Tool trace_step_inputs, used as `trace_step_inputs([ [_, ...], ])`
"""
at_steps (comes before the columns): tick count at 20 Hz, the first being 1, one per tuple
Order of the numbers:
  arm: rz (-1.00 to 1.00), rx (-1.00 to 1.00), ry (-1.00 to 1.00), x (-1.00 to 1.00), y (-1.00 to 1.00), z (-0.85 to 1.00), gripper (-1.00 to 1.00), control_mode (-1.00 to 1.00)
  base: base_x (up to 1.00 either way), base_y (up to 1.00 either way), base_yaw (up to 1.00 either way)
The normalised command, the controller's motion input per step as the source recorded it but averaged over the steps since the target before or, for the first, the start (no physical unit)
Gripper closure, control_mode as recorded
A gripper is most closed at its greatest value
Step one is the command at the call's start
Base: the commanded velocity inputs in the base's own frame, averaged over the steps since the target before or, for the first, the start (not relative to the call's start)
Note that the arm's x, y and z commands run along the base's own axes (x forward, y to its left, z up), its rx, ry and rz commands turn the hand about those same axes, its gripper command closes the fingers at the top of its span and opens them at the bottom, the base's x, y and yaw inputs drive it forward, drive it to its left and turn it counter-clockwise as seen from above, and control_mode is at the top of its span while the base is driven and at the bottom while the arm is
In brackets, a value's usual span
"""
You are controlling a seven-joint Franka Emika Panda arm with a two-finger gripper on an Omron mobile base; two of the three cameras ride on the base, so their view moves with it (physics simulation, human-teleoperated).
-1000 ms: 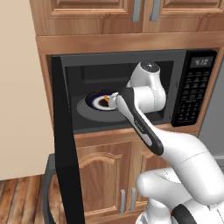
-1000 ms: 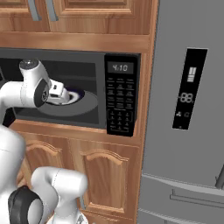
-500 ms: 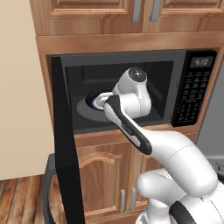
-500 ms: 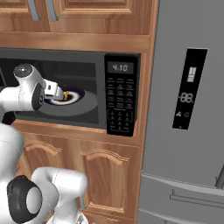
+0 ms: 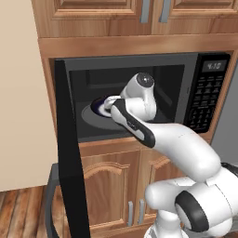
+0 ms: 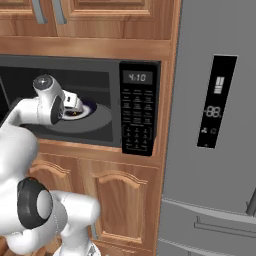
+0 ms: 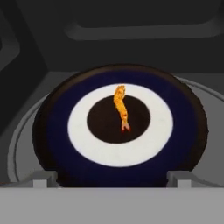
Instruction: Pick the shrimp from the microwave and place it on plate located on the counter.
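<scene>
The black microwave [image 5: 204, 97] stands with its door [image 5: 69, 153] swung wide open on the left. On its grey turntable [image 7: 17, 148] rests a dark blue-rimmed dish [image 7: 57, 113] with a white ring and a dark centre. The orange shrimp [image 7: 121, 107] lies in that centre. My gripper [image 7: 111, 179] is inside the cavity, level with the dish's near rim and aimed at the shrimp. It is open, fingertips [image 7: 43, 178] wide apart, with nothing between them. From the base views the hand [image 5: 109, 103] [image 6: 74, 104] hovers over the dish. The white plate and the counter are out of view.
Wooden cabinets sit above [image 5: 139, 14] and below [image 5: 116, 186] the microwave. The open door juts out toward the base on the left. A tall grey fridge [image 6: 215, 125] stands right of the keypad [image 6: 137, 117]. The cavity walls [image 7: 131, 26] close in around the hand.
The arm has reached deeper into the microwave, carrying the hand left and down to the dish's near rim. The shrimp and dish have stayed put.
</scene>
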Motion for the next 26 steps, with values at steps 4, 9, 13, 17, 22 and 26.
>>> trace_step_inputs([
  [4, 0.0, 0.0, -0.03, 0.4, -0.08, -0.18, -1.0, -1.0, 0.0, 0.0, 0.0],
  [9, 0.0, 0.0, -0.04, 0.3, -0.03, -0.29, -1.0, -1.0, 0.0, 0.0, 0.0],
  [13, 0.0, 0.0, -0.01, 0.27, 0.06, -0.07, -1.0, -1.0, 0.0, 0.0, 0.0],
  [17, 0.0, 0.0, 0.0, 0.37, 0.23, 0.0, -1.0, -1.0, 0.0, 0.0, 0.0],
  [22, 0.0, 0.0, 0.0, 0.43, 0.14, -0.01, -1.0, -1.0, 0.0, 0.0, 0.0],
  [26, 0.0, 0.0, 0.0, 0.31, 0.0, -0.19, -1.0, -1.0, 0.0, 0.0, 0.0],
])
